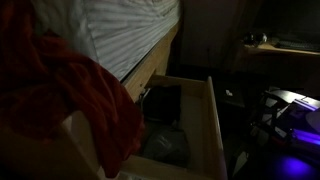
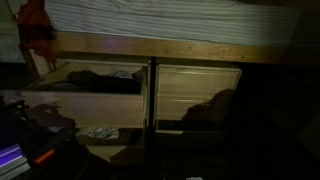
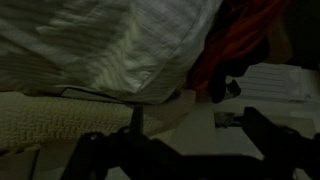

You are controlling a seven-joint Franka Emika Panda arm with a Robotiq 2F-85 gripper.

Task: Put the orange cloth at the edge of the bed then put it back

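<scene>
The room is very dark, but I can make out one bed [image 2: 180, 45] with a wooden frame and one striped sheet [image 2: 180, 15] across the top. There is one orange cloth [image 2: 35, 25]. In an exterior view it hangs in a bunch at the far left end of the bed, at the corner, over the edge of the sheet. In an exterior view the same cloth [image 1: 95, 95] fills the near left side and drapes down over something pale that I cannot identify. The wrist view has the cloth [image 3: 235, 45] at upper right, just beside the hanging edge of the sheet [image 3: 110, 50]. I count one gripper [image 3: 185, 150], seen in the wrist view as a dark shape along the bottom. Its two fingers [image 3: 100, 155] stand wide apart with nothing between them, and they are clear of the cloth. Under the bed rail I count two stacks of drawers side by side. A left drawer [image 2: 85, 105] is pulled out with dark clothes lying in it, and the right drawers are pushed in. The pulled-out drawer [image 1: 215, 120] also shows in an exterior view. Something pale lies below it, too dim to name. One purple light [image 1: 295, 140] glows low at the side.
</scene>
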